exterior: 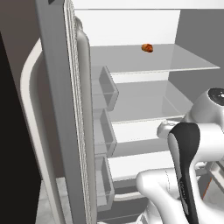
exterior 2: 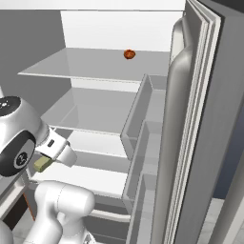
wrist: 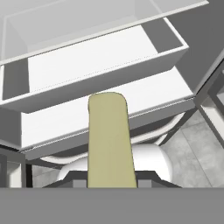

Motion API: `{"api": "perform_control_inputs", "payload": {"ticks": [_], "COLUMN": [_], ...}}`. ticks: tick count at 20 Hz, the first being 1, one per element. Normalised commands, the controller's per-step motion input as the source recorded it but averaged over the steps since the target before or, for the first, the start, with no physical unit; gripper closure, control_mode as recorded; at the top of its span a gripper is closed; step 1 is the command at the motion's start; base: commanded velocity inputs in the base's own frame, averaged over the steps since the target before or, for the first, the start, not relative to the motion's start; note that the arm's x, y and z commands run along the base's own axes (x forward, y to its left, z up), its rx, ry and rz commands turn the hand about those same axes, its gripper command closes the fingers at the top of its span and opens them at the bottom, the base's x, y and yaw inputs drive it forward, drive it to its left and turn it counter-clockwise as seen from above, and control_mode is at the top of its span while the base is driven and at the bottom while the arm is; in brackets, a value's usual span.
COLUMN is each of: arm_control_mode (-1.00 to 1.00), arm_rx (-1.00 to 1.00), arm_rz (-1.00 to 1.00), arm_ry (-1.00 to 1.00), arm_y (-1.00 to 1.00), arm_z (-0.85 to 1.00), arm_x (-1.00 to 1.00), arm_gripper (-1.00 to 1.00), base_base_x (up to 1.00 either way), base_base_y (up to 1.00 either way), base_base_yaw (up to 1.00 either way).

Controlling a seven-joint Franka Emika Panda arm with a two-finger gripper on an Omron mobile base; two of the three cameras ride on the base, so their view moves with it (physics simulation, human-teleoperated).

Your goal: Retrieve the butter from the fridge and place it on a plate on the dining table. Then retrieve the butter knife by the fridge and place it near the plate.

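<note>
In the left base view, a small reddish-brown round item [exterior: 147,48] is seen on a glass shelf [exterior: 183,63] of the open fridge [exterior: 61,109]. In the right base view, the gripper [exterior 2: 45,162] is seen pinching the butter [exterior 2: 42,164], well below that shelf. In the hand view, the smooth, pale yellow-tan stick is shown projecting over white drawers [wrist: 100,65].

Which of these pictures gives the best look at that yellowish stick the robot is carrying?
The hand view: the butter stands long and unobstructed, reaching out from the gripper. The right base view shows just its small end beside the arm. The left base view gives no clear look at it.
</note>
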Motion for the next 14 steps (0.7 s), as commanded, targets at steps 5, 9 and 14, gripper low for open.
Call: {"api": "perform_control_inputs", "payload": {"ticks": [5, 9, 14], "arm_control_mode": [-1.0, -1.0, -1.0], "arm_rx": [0.0, 0.0, 0.0], "arm_rz": [0.0, 0.01, 0.0], "arm_ry": [0.0, -0.01, -0.1], "arm_y": [0.05, 0.0, 0.0], "arm_z": [0.27, 0.04, 0.02], "arm_x": [0.0, 0.21, 0.11], "arm_gripper": [1.0, 1.0, 1.0], "base_base_x": [0.0, 0.0, 0.0], "base_base_y": [0.0, 0.0, 0.0], "base_base_yaw": [0.0, 0.0, 0.0]}}
